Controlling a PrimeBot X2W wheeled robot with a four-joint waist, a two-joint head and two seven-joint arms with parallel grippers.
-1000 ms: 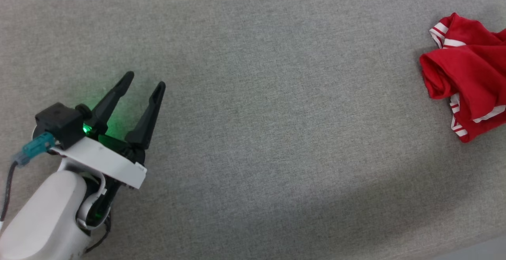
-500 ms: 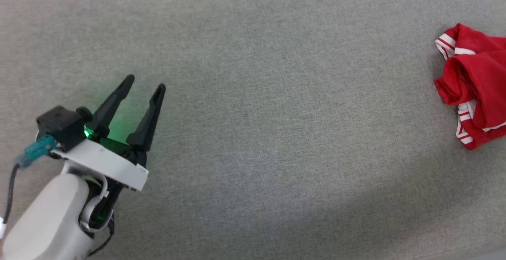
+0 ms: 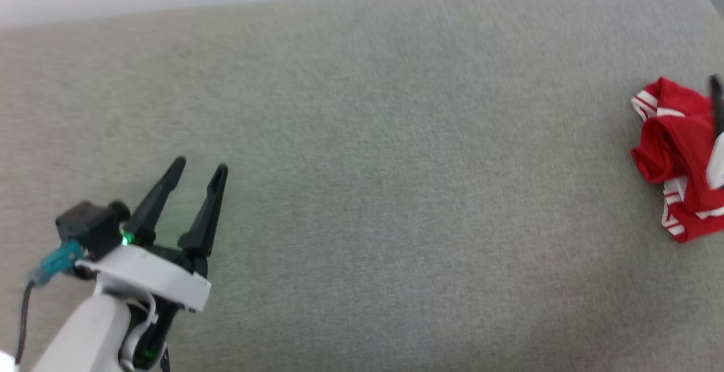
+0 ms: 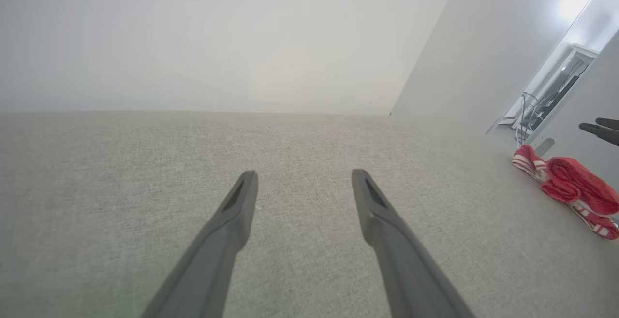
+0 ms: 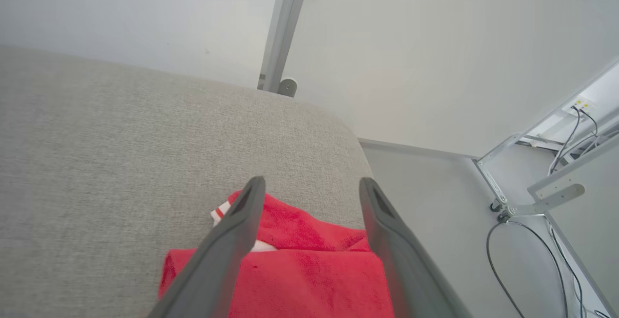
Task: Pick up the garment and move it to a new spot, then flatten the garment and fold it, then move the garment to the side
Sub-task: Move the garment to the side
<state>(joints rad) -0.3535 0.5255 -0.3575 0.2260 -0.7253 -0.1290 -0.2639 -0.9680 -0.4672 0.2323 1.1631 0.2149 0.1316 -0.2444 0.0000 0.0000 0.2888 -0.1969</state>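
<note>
We see the garment [image 3: 673, 134] crumpled at the right edge of the grey tabletop [image 3: 396, 134], near its rounded corner. Right pincer [image 5: 312, 182] is wide, fingers spread above the red cloth, gripping nothing. Left pincer [image 3: 199, 165] is wide too, empty, well apart from the garment.

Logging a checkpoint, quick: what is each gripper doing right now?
Left gripper: open, holding nothing, over the grey fabric surface.
Right gripper: open, above the red shirt, not gripping it.
</note>
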